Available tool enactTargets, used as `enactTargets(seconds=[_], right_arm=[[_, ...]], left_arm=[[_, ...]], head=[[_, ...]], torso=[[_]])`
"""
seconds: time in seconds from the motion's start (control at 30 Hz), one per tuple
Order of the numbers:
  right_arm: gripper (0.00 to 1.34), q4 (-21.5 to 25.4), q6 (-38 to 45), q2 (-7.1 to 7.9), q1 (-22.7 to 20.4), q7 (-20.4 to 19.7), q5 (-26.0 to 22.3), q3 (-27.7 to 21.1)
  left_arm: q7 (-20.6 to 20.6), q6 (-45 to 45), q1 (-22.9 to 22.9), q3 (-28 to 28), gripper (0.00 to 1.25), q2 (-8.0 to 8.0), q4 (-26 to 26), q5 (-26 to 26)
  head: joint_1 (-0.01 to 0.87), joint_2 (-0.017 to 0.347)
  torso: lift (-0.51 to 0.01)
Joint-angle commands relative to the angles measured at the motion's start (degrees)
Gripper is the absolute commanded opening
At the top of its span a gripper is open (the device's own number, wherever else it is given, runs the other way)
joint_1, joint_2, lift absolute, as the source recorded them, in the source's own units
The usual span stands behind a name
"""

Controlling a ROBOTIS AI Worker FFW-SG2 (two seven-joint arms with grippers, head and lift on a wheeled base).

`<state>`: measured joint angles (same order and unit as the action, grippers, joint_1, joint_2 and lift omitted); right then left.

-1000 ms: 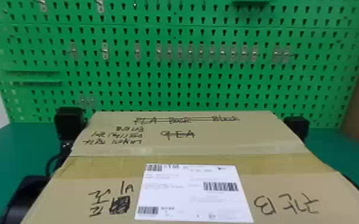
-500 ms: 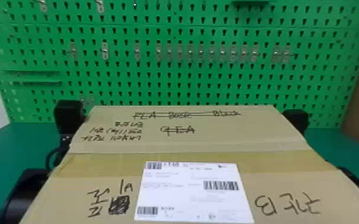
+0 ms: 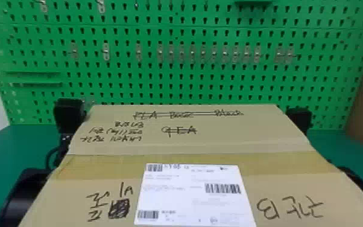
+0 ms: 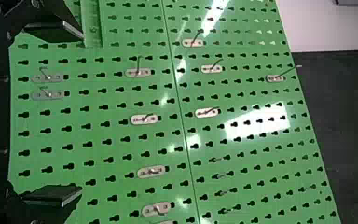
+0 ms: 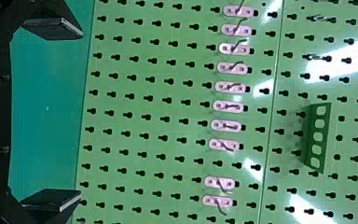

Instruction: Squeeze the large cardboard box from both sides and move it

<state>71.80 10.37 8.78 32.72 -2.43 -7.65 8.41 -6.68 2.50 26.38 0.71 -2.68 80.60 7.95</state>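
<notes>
A teal tabletop [image 3: 15, 148] is backed by a green pegboard [image 3: 190, 87], punched with keyhole slots and hung with metal hooks [image 3: 106, 52]. The large cardboard box [image 3: 244, 132], flat-topped, banded with brown tape [image 3: 105, 167] and papered with a white label [image 3: 187, 196], is flanked by the left gripper [image 3: 68, 114] and right gripper [image 3: 300, 117]; both are spread wide, nothing held between their fingers.

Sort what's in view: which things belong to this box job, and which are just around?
For the job:
- cardboard box
- left gripper, open
- right gripper, open

Just around:
- green pegboard
- metal hooks on it
- green holder with holes
</notes>
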Motion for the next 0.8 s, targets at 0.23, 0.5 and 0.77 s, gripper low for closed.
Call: enactTargets(seconds=[0.23, 0.5, 0.77], right_arm=[[1.24, -0.35, -0.44, -0.51, -0.55, 0.32, -0.26, -0.5], [1.24, -0.61, -0.44, -0.51, -0.55, 0.32, -0.7, -0.41], [1.24, -1.22, -0.61, -0.51, -0.2, 1.55, -0.79, -0.32]], left_arm=[[0.0, 0.14, -0.45, -0.09, 1.12, 0.39, 0.0, -0.04], [0.0, 0.14, -0.54, -0.09, 1.12, 0.39, 0.0, -0.74], [0.0, 0.14, -0.62, -0.44, 1.12, 0.39, -0.09, -1.62]], head=[[0.398, 0.051], [0.398, 0.051], [0.398, 0.051]], torso=[[-0.209], [-0.209], [-0.209]])
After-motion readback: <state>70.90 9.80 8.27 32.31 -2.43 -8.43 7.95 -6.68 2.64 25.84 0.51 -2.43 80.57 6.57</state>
